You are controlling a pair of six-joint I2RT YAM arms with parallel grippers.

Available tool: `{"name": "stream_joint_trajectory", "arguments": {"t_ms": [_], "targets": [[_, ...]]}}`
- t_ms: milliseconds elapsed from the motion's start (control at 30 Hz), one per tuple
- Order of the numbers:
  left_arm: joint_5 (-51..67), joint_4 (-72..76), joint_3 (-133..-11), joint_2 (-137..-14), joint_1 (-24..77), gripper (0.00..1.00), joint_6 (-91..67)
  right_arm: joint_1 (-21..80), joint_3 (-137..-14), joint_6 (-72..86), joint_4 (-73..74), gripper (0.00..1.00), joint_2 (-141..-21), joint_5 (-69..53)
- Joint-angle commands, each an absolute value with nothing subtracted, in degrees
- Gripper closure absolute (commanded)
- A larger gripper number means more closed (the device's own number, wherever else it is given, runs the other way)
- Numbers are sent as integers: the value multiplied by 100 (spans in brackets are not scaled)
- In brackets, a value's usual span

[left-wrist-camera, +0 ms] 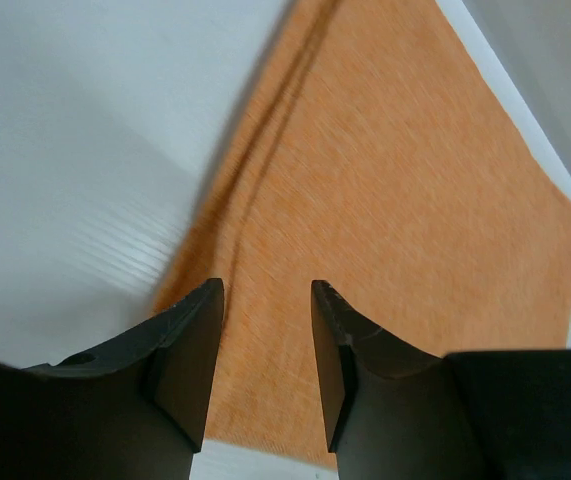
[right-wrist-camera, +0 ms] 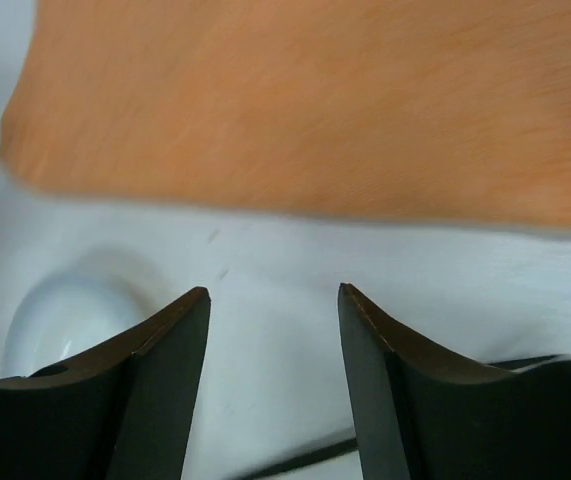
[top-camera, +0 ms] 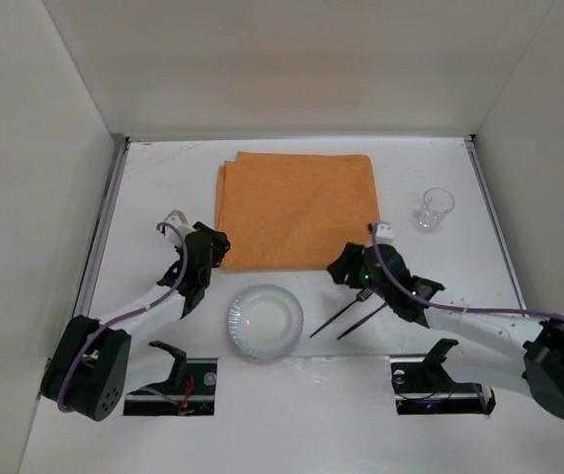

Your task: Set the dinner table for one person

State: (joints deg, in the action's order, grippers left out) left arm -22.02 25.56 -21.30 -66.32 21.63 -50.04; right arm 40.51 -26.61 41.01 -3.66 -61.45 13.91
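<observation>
The dinner table (top-camera: pixel 153 188) is a white tabletop walled by white panels. An orange cloth mat (top-camera: pixel 296 207) lies flat at its far middle. A white plate (top-camera: pixel 265 321) sits near the front, two dark utensils (top-camera: pixel 346 318) lie to its right, and a clear glass (top-camera: pixel 437 207) stands at the right. My left gripper (top-camera: pixel 215 252) is open and empty over the mat's front left corner (left-wrist-camera: pixel 365 200). My right gripper (top-camera: pixel 345 269) is open and empty just in front of the mat's front right edge (right-wrist-camera: pixel 315 100), above bare table, with the plate (right-wrist-camera: pixel 70 315) to its left.
White walls close in the table on the left, back and right. A dark utensil handle (right-wrist-camera: pixel 305 462) lies under my right gripper's fingers. Two black mounts (top-camera: pixel 178 370) sit at the near edge by the arm bases.
</observation>
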Motion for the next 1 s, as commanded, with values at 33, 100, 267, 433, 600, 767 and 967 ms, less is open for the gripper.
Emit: {"name": "stream_joint_trajectory", "arguments": {"t_ms": [33, 100, 267, 433, 600, 767, 967], "targets": [[-1873, 3181, -2004, -6617, 2500, 64, -4544, 5135, -2962, 3621, -851, 39, -6494, 371], [-1741, 3260, -2030, -6802, 2492, 66, -4518, 5435, -2988, 3682, -1194, 32, -6827, 28], [-1503, 3524, -2030, -7373, 2369, 67, -4649, 5690, -3129, 3981, -1643, 22, -7707, -263], [-1643, 3428, -1881, -7523, 2211, 65, -4746, 5858, -3085, 4209, -2222, 26, -8173, -597], [-1652, 3173, -1776, -7313, 1991, 60, -4781, 5858, -2980, 4552, -2996, 37, -8726, -1062], [-1643, 3068, -1662, -6664, 2061, 57, -4764, 5630, -2865, 4948, -3620, 60, -9219, -1370], [-1959, 2769, -1556, -5889, 1973, 56, -4729, 5533, -2803, 5282, -3771, 89, -8966, -1608]]}}
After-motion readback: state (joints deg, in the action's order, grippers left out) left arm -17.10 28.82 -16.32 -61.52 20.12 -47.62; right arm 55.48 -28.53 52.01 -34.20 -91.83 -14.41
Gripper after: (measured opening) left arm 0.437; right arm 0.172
